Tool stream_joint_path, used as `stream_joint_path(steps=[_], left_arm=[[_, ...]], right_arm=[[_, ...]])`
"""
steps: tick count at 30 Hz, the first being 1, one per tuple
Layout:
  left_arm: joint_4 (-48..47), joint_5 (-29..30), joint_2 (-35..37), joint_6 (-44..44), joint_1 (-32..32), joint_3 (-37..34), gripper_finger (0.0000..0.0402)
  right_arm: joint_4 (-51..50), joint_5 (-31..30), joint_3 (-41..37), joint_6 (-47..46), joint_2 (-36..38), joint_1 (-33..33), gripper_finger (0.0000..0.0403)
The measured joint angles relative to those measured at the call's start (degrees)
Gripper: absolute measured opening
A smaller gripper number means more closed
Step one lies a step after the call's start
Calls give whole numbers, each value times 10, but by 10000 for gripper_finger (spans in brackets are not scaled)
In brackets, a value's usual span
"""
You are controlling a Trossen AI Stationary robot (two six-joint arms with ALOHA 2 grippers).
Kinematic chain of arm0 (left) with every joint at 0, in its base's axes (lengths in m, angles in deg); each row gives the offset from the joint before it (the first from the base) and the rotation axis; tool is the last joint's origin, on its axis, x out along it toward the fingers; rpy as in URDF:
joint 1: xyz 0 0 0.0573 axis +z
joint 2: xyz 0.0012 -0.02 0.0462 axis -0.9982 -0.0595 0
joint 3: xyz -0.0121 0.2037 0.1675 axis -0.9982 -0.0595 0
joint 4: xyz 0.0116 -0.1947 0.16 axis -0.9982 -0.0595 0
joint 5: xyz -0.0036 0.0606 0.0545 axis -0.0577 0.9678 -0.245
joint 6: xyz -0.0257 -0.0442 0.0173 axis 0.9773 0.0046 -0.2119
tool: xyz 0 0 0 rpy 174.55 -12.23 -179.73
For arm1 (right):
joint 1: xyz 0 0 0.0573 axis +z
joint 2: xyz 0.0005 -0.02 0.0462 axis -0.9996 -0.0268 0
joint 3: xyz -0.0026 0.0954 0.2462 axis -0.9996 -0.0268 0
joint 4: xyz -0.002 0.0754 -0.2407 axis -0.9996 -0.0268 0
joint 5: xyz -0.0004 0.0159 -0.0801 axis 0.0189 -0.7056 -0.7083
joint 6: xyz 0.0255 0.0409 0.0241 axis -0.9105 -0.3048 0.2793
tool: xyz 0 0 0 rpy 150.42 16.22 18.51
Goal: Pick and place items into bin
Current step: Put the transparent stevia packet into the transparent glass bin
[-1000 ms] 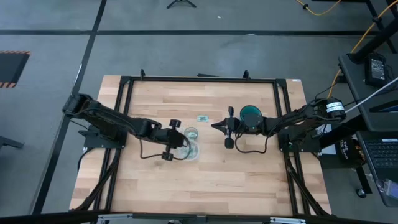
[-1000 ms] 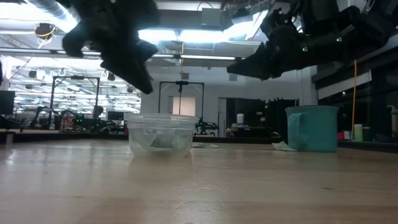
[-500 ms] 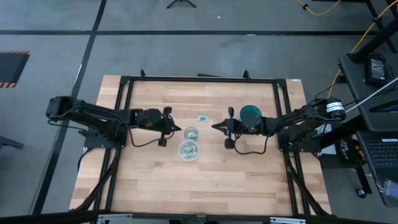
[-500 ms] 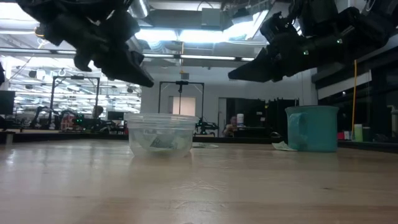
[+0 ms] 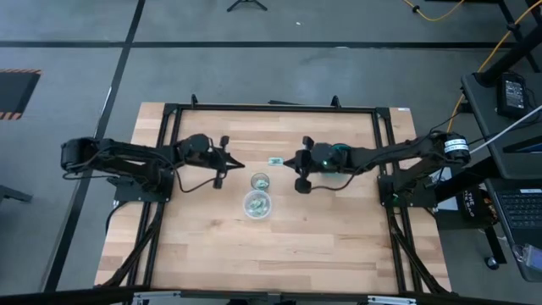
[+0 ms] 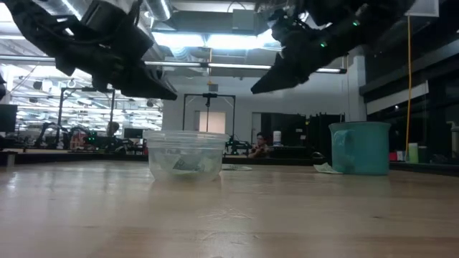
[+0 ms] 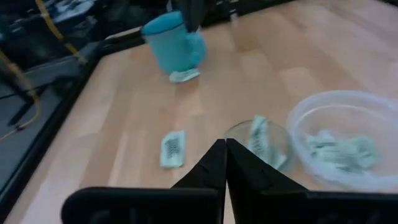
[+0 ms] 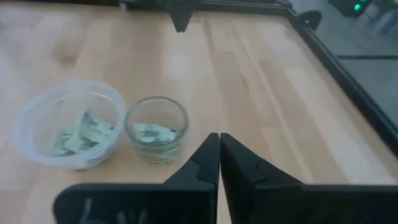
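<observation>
A clear plastic bin [image 5: 257,204] near the table's middle has a few teal-green and white packets [image 8: 78,138] lying in it. Just beyond it stands a small glass jar [image 5: 260,180] with one packet [image 7: 258,138] inside. One packet [image 5: 275,160] lies flat on the wood farther back. Another packet [image 7: 185,76] lies at the foot of the teal mug [image 6: 360,147]. My left gripper [image 5: 241,165] hangs shut above the table, left of the jar. My right gripper [image 5: 286,163] hangs shut to the jar's right, its arm passing over the mug. Neither holds anything.
A black metal frame [image 5: 169,127] borders the wooden table. Bare wood [image 5: 271,254] stretches from the bin to the near edge. In the low view both grippers hang well above the bin's rim [image 6: 185,134].
My left gripper has drawn back from above the bin toward the table's left and far side and has tipped up closer to level. My right gripper has reached toward the table's left, so its arm now covers the mug from above.
</observation>
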Motion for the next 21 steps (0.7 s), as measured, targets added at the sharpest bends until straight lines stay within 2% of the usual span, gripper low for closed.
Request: stream_joint_path(steps=[4, 9, 11, 16, 21], left_arm=[[20, -3, 0, 10, 35, -8, 1], [26, -77, 0, 2, 63, -8, 3], [25, -89, 0, -4, 71, -8, 1], [25, -84, 0, 3, 78, -8, 4], [29, -83, 0, 4, 78, -8, 7]], right_arm=[[-68, 0, 44, 1, 0, -23, 17], [-98, 0, 70, 1, 0, -45, 17], [-129, 0, 78, 4, 0, -54, 17], [-285, 1, 121, 16, 0, -76, 17], [-410, 3, 179, -28, 0, -97, 19]])
